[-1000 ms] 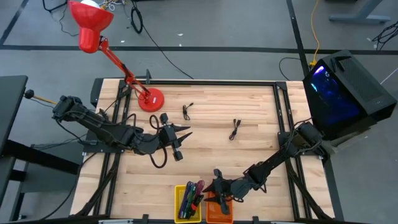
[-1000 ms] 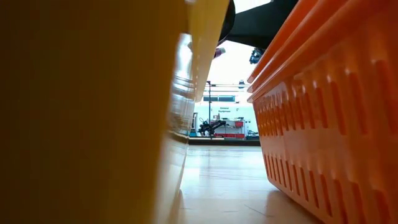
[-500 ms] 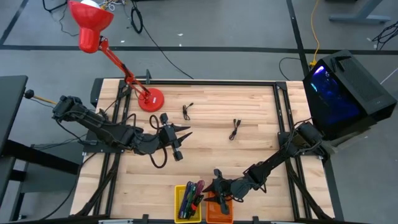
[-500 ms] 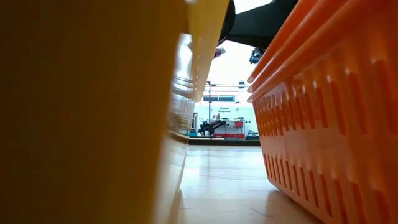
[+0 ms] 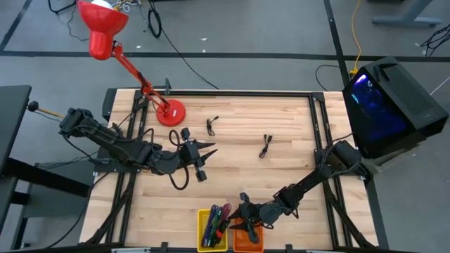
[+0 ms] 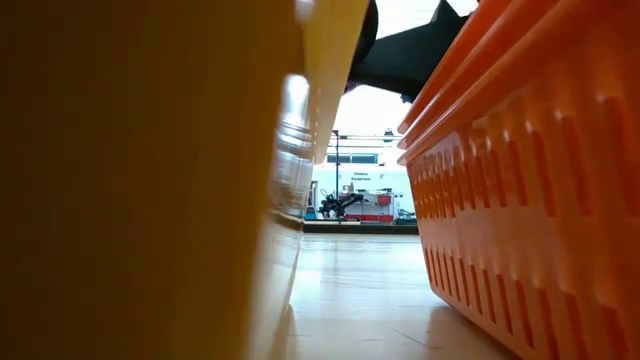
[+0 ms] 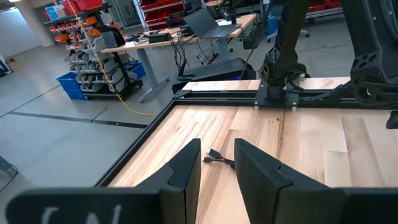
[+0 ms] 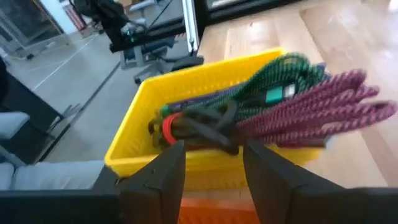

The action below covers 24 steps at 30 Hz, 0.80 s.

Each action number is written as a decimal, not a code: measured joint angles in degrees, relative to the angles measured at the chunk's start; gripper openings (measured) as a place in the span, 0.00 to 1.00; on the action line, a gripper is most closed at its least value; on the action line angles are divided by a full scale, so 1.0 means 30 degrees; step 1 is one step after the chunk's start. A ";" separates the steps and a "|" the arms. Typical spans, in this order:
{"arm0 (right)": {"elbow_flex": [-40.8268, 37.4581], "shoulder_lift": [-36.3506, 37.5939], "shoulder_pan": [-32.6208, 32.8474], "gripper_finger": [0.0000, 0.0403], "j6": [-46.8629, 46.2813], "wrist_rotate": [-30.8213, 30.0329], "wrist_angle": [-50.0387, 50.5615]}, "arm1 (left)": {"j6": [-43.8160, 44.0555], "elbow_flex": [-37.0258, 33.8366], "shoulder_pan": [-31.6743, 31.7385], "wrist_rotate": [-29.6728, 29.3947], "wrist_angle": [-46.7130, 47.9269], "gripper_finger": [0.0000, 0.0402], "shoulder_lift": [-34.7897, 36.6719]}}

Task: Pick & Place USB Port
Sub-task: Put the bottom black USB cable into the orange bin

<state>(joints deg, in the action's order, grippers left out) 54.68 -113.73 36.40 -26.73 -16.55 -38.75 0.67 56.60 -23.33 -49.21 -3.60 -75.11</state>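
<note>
Two short black USB cables lie flat on the wooden table, one near the far middle and one further right. My left gripper hovers open to their left; in the left wrist view a cable lies ahead of my left gripper. My right gripper is open and empty above the orange bin. It faces the yellow bin, which is filled with braided cables. In the right wrist view nothing is between the fingers of my right gripper.
A red desk lamp stands at the table's far left. The yellow bin and orange bin sit side by side at the near edge, with the right arm above them. A black computer case stands off the right side.
My right gripper has shifted slightly over the bins toward the table's near left. Its arm now fills more of the gap above the bins in the low view. The left arm and both loose cables have kept still.
</note>
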 joint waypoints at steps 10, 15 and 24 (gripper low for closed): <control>0.0000 0.0000 -0.0131 0.29 0.0165 0.0534 -0.0660 | -0.0097 0.0000 0.0000 0.0000 0.0007 0.26 0.0000; 0.0000 0.0000 -0.0131 0.15 0.0057 -0.0026 -0.0394 | -0.0153 0.0000 0.0000 0.0007 0.0007 0.26 0.0000; 0.0000 0.0007 -0.0153 0.01 0.0390 0.0115 -0.0304 | -0.0146 0.0000 0.0000 0.0000 0.0014 0.26 0.0000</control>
<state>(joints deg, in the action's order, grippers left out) 54.68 -113.71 35.94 -25.56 -16.21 -39.66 0.23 56.60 -23.33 -49.21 -3.55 -75.11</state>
